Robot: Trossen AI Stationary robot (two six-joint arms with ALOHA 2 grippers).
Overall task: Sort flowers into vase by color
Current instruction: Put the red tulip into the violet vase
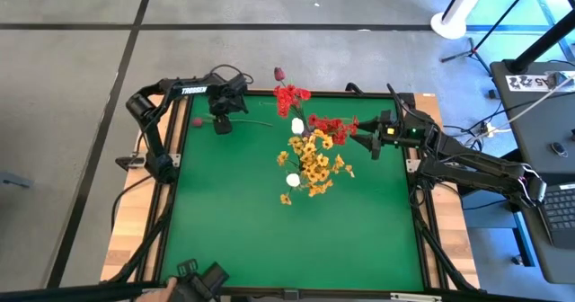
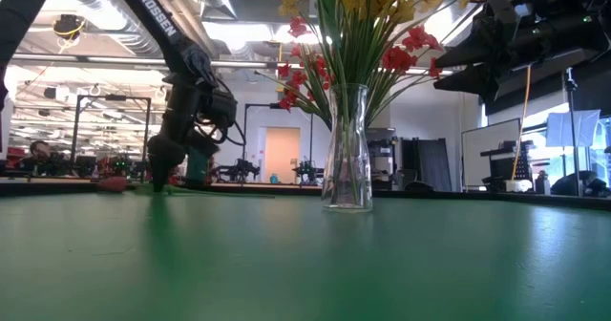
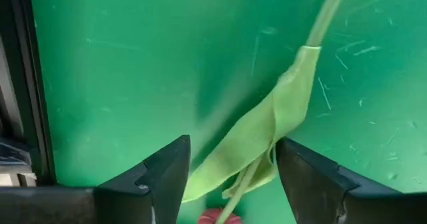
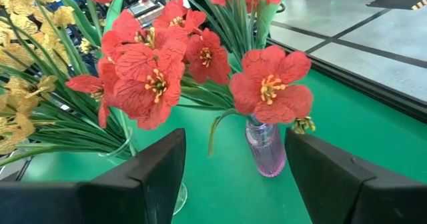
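Note:
A flower with a dark pink bud point(image 1: 197, 120) and a thin green stem point(image 3: 325, 14) lies flat on the green table at the far left. My left gripper point(image 1: 221, 126) points down at it. Its open fingers stand on either side of the stem and its pale green leaf point(image 3: 267, 134), close to the bud point(image 3: 212, 217). A clear glass vase point(image 2: 346, 149) in the middle of the table holds yellow point(image 1: 314, 163) and white point(image 1: 297, 125) flowers. My right gripper point(image 4: 233, 144) is open and empty, held in the air just right of the red blossoms point(image 4: 143, 67).
A small pink vase point(image 4: 264, 147) with stems stands beyond the red blossoms in the right wrist view. A maroon bud point(image 1: 278, 72) reaches past the table's far edge. Bare green mat point(image 1: 269, 239) fills the near half. A dark device point(image 1: 202, 279) sits at the near edge.

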